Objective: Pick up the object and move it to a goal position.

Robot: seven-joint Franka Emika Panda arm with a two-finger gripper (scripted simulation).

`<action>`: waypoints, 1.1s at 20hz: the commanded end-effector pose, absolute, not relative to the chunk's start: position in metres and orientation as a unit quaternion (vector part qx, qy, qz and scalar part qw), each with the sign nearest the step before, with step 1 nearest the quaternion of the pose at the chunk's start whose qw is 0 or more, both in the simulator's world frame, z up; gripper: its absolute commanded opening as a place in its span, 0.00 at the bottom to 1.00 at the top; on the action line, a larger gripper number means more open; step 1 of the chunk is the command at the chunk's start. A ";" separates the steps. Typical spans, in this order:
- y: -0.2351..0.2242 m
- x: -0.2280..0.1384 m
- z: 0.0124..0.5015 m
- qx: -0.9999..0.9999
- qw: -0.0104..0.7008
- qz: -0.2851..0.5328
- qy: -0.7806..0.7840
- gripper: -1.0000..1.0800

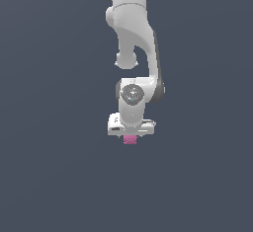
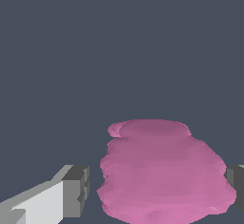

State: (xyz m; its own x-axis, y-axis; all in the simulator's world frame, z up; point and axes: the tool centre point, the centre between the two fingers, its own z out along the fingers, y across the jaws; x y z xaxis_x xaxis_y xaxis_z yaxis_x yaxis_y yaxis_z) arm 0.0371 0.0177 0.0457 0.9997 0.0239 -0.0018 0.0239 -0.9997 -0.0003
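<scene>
The object (image 1: 130,139) is a small pink block with lumpy, rounded sides, much narrower than the white hand above it. In the exterior view it shows just under my gripper (image 1: 129,134), which points straight down. In the wrist view the object (image 2: 162,175) fills the space between the two dark fingertips. One fingertip (image 2: 76,189) stands a small gap away from it; the other (image 2: 237,182) is at its opposite edge, mostly cut off by the frame. My gripper (image 2: 157,192) is open around the object, not pressed on it.
A plain dark grey-blue surface (image 1: 54,176) lies all around. The white arm (image 1: 133,23) comes down from the top of the exterior view. Nothing else shows in either view.
</scene>
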 end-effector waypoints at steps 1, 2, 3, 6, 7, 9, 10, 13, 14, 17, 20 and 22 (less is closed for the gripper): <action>0.018 0.038 0.039 -1.000 0.000 0.000 -0.012 0.96; 0.018 0.038 0.038 -1.000 0.000 0.000 -0.012 0.96; 0.018 0.039 0.038 -1.000 0.000 0.000 -0.012 0.96; 0.018 0.039 0.038 -1.000 0.000 0.000 -0.012 0.00; 0.018 0.039 0.038 -1.000 0.000 0.000 -0.012 0.00; 0.018 0.039 0.038 -1.000 0.000 0.000 -0.012 0.00; 0.018 0.039 0.038 -1.000 0.000 0.000 -0.012 0.00; 0.018 0.039 0.038 -1.000 0.000 0.000 -0.012 0.00; 0.018 0.039 0.038 -1.000 0.000 0.000 -0.012 0.00; 0.017 0.039 0.039 -1.000 0.000 0.000 -0.012 0.00; 0.015 0.038 0.044 -1.000 0.000 0.000 -0.012 0.00; 0.012 0.036 0.051 -1.000 0.000 0.000 -0.012 0.00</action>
State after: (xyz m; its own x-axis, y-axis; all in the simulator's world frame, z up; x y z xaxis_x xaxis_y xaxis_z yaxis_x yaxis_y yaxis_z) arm 0.0367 0.0144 0.0458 0.9997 0.0241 -0.0012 0.0241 -0.9997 -0.0001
